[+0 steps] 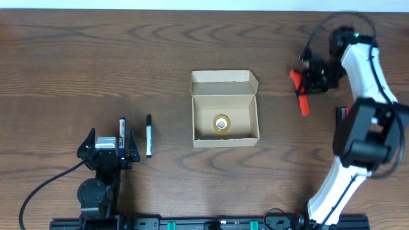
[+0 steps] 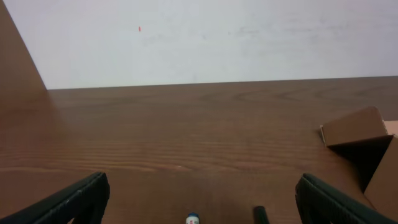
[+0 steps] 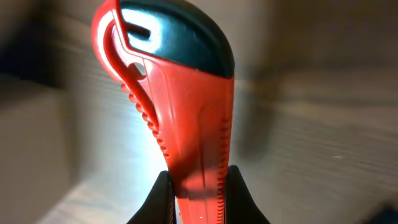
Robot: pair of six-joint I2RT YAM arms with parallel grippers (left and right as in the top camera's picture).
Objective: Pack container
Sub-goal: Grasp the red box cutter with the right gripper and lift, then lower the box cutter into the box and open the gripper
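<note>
right gripper (image 1: 313,73): clamped on red tool (image 1: 299,91), toward bench (image 1: 77,57) far-right corner | box (image 1: 225,138): open, bench centre, left of and nearer than tool; tool axis roughly far-to-near | left gripper (image 1: 111,135): spread wide, empty, slightly nearer

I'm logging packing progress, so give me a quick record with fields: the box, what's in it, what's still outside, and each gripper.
box: cardboard box, lid flap open, table centre
inside: tape roll
outside: blue pen and black pen, on the table left of the box
left gripper: open, blue pen on the table below its fingers, not gripped
right gripper: shut on red utility knife, right of the box
</note>
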